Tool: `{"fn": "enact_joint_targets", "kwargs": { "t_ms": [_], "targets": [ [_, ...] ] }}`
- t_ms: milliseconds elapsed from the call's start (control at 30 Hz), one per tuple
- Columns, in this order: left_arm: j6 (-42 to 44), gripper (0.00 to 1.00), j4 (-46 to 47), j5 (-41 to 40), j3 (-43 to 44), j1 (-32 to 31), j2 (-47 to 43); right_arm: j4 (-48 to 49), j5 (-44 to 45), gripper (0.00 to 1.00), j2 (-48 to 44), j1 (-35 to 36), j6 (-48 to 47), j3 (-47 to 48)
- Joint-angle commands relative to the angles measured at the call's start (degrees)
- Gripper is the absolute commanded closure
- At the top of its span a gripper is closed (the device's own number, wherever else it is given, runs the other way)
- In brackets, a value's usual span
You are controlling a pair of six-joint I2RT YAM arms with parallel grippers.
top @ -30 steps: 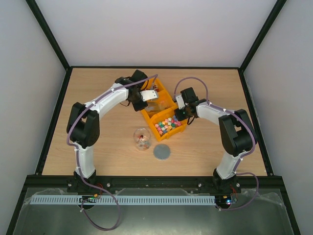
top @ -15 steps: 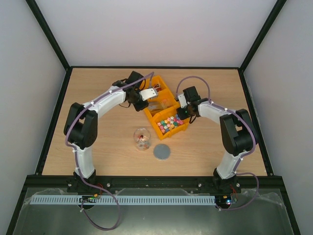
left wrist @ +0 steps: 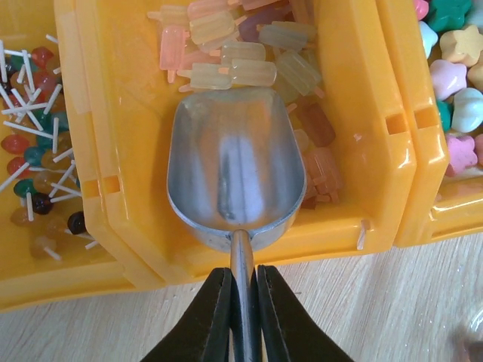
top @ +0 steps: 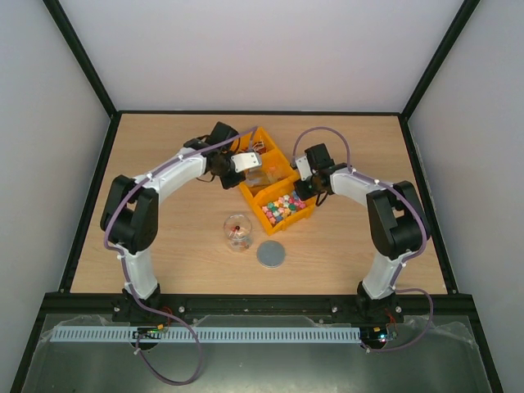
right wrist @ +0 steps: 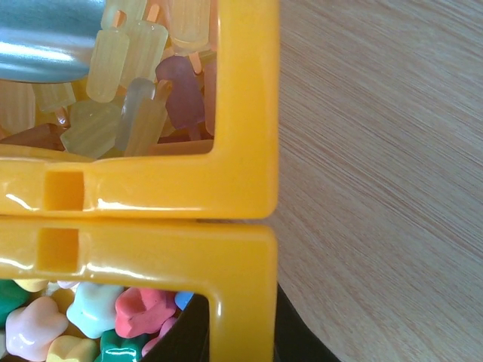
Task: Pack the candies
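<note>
Three joined yellow bins hold the candies: red-white-dark stick pieces, amber-orange pieces and pastel pieces. My left gripper is shut on the handle of the silver scoop. The scoop's bowl is empty and lies in the middle bin, its mouth against the amber pieces. In the top view the left gripper is at the bins' left side. My right gripper is shut on the pastel bin's wall, one finger inside and the other outside. It is at the bins' right side.
A clear jar with a few candies in it stands in front of the bins. A grey round disc lies on the wooden table just right of the jar.
My left gripper has drawn back a little to the left with the scoop. The bins have shifted slightly toward the back, with my right gripper still on them.
</note>
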Motion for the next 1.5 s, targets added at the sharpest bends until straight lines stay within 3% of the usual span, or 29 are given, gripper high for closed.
{"fn": "enact_joint_targets", "kwargs": {
  "t_ms": [0, 133, 267, 333, 500, 700, 967, 1200, 1467],
  "targets": [
    [3.03, 0.98, -7.17, 6.90, 1.60, 0.08, 2.46, 1.92, -6.66, 0.99, 0.14, 2.52, -5.16, 2.47],
    [4.94, 0.98, -9.18, 5.76, 1.45, 0.13, 1.67, 1.68, -6.18, 0.99, 0.16, 2.44, -5.21, 2.67],
    [3.70, 0.98, -9.59, 10.67, 0.92, -3.87, 0.76, 2.20, -6.17, 0.99, 0.53, 2.50, -4.65, 2.59],
    [1.80, 0.98, -7.39, 8.92, -0.93, -5.03, 0.58, 2.22, -5.94, 0.99, 0.60, 2.49, -4.35, 2.82],
    [-3.97, 0.98, -6.05, 9.96, 1.14, -0.95, 3.84, 2.30, -6.40, 0.99, -0.27, 2.52, -3.82, 2.04],
    [-8.57, 0.98, 3.56, 8.90, -3.81, -3.70, 2.88, 2.40, -6.72, 0.99, -0.25, 2.52, -3.91, 1.85],
    [-18.94, 0.98, 21.05, 15.30, -13.00, 0.73, 0.79, 1.76, -6.99, 0.99, -0.42, 2.52, -4.02, 2.00],
    [-19.93, 0.98, 30.82, 18.98, -22.02, 4.22, -5.22, 1.32, -5.48, 0.98, -0.24, 2.43, -3.68, 1.96],
    [-25.14, 0.98, 35.23, 17.99, -19.86, 1.77, -2.46, 0.54, -5.74, 0.99, 0.32, 2.43, -3.84, 3.63]
  ]
}}
